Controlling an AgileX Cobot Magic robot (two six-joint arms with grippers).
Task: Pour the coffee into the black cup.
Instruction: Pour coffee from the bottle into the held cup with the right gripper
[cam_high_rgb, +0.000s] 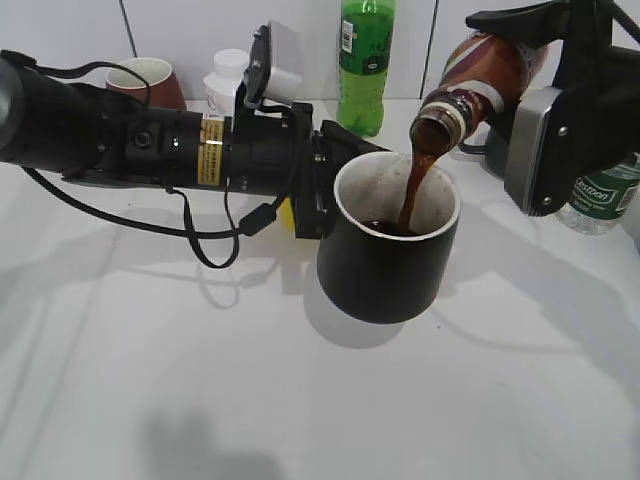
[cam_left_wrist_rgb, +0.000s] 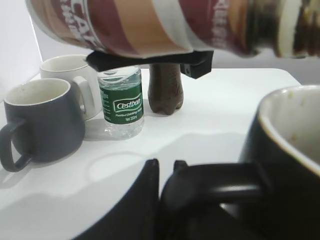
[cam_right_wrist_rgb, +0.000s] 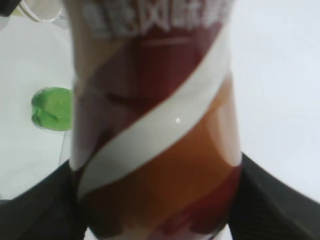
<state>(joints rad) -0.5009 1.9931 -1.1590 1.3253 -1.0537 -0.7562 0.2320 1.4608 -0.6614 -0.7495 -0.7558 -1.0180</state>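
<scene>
The black cup hangs above the table, held by its handle in my left gripper, which is shut on it. Its whitish inside holds dark liquid. My right gripper is shut on the coffee bottle, tilted with its mouth down over the cup. A brown stream of coffee runs from the mouth into the cup. The bottle's brown and white label fills the right wrist view and crosses the top of the left wrist view.
A green soda bottle and a maroon mug stand at the back. A water bottle with green label, a grey mug, a white mug and a dark bottle stand at the right side.
</scene>
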